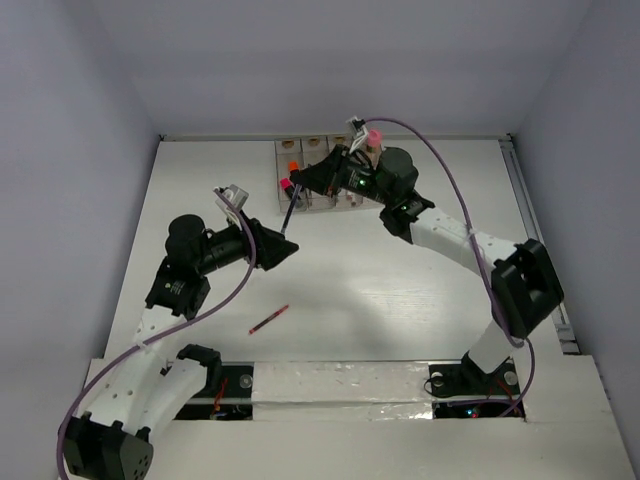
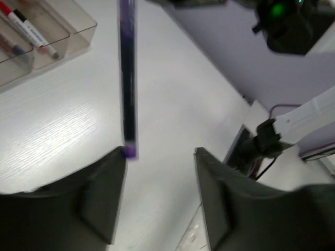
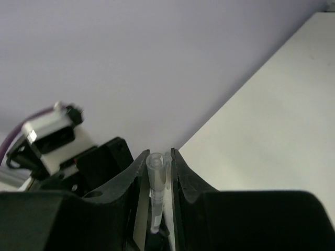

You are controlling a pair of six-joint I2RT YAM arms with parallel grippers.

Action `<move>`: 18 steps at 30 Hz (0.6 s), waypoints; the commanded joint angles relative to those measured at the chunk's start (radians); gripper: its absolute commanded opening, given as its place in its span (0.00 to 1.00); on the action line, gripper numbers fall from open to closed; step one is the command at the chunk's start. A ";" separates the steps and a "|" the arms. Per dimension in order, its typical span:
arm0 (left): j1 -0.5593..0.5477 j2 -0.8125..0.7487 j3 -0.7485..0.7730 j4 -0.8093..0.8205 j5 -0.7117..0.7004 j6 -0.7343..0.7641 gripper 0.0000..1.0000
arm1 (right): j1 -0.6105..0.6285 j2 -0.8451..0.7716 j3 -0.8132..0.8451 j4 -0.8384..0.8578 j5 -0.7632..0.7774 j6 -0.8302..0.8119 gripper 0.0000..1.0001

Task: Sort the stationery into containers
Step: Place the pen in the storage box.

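Observation:
A thin blue pen hangs at a slant over the table between the two arms. My right gripper is shut on its clear-capped top end. In the left wrist view the blue pen is blurred, and its lower tip sits just beside the tip of one finger. My left gripper is open, jaws well apart and holding nothing. The containers stand at the back, partly hidden by the right arm. A red pen lies on the table near the front.
Highlighters with an orange cap and a pink cap show at the bins' left end. A white marker lies in one bin. A pink-capped item shows behind the right wrist. Purple cables loop off both arms.

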 commanded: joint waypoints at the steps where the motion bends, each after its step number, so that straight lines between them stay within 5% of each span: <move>1: -0.005 -0.051 -0.022 -0.042 0.031 0.023 0.58 | -0.080 0.073 0.106 0.043 0.091 0.044 0.00; 2: -0.005 -0.054 -0.025 -0.045 0.028 0.031 0.65 | -0.089 0.090 0.132 0.057 0.092 0.062 0.00; 3: -0.005 -0.056 -0.023 -0.057 0.028 0.037 0.83 | -0.089 0.120 0.144 0.057 0.097 0.066 0.00; 6: -0.005 -0.065 -0.016 -0.079 0.010 0.060 0.97 | -0.132 0.168 0.201 0.029 0.100 0.053 0.00; 18: -0.005 -0.149 -0.037 -0.147 -0.179 0.106 0.99 | -0.163 0.515 0.786 -0.655 0.425 -0.581 0.00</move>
